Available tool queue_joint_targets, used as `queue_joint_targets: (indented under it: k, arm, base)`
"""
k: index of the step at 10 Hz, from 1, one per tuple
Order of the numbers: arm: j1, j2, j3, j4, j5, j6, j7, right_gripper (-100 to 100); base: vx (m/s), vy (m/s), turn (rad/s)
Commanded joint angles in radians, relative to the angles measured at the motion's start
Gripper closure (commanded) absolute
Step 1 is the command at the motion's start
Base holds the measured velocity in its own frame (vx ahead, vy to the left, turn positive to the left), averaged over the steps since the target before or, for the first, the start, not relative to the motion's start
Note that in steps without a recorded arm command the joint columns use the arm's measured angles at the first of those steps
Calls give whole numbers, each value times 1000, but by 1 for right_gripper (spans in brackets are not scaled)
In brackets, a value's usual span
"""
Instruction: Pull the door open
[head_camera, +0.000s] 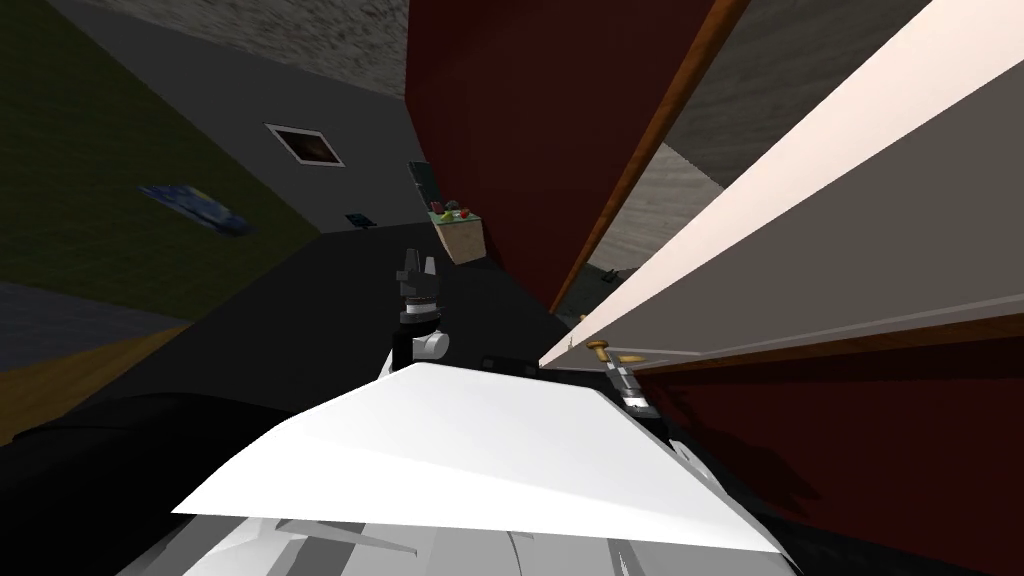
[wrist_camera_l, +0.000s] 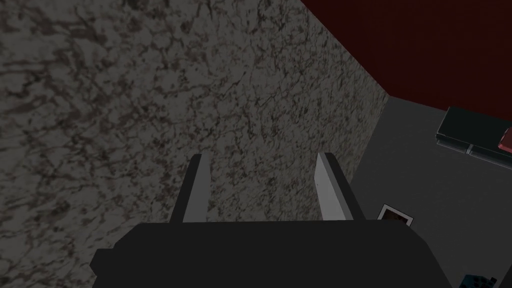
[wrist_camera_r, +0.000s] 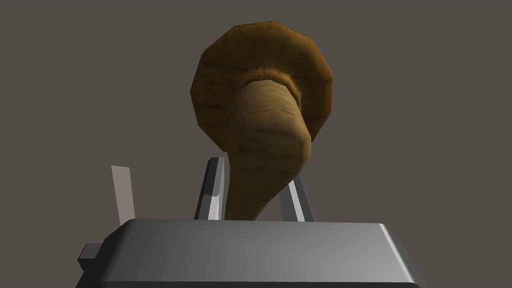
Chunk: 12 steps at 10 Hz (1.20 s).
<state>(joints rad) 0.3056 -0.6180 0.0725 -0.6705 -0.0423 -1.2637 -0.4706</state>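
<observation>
**Clamped on the handle, ready to pull**

Pinched between the fingers of the right gripper (wrist_camera_r: 255, 172): a brown lever handle (wrist_camera_r: 260, 125), with the grey door (wrist_camera_r: 75, 75) flat just beyond. Probably rigid and slick on a heavy hinged panel, so best held near the lever's free end and drawn steadily. Left gripper (wrist_camera_l: 260, 160) spread, holding nothing.

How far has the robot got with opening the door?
Done: the right gripper is shut on the brown door handle. In hand: the door stands ajar, a gap showing beside its brown frame. Left: pulling it wider. The left gripper hangs open, idle.
</observation>
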Motion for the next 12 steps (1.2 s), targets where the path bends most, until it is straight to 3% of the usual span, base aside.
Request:
queue_joint_targets:
  k: [1, 10, 12]
  arm:
    - [-5, -4, 1, 10, 2, -10, -2, 100]
    - [-36, -8, 13, 51, 13, -32, -13, 100]
    - [-40, -9, 14, 56, 15, -35, -14, 100]
  base:
    - [-206, -73, 165]
    - [-173, -58, 116]
    - [-3, -20, -52]
